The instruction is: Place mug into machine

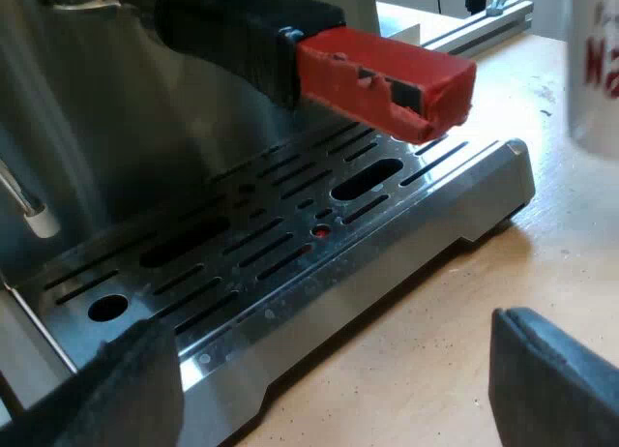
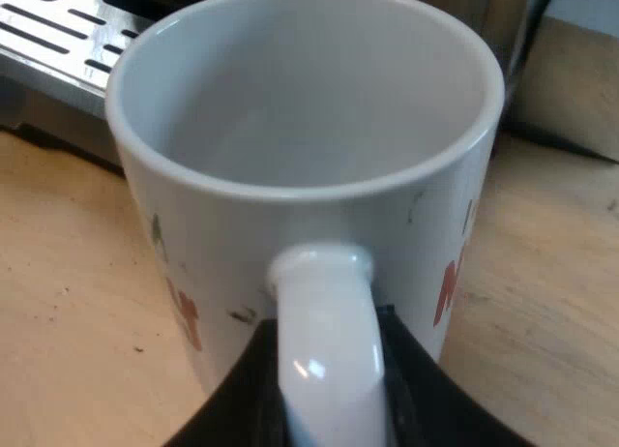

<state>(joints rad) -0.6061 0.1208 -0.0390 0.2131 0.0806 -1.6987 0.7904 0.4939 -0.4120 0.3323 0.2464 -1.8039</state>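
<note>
Wooden tabletop (image 1: 455, 302) lies under both our arms, and nearest us the right gripper (image 2: 324, 399) has its black fingers closed on the handle (image 2: 324, 312) of the white mug (image 2: 290, 224), so we judge the carry step is in hand (whether the mug is off the wood we cannot tell). Just beyond it lies the drip tray (image 2: 48, 31), at whose front edge our left gripper (image 1: 334, 379) hangs wide open and empty. Next the mug must clear that lip and settle under the red-ended handle (image 1: 387, 74), which juts low over the slots and could catch the rim
</note>
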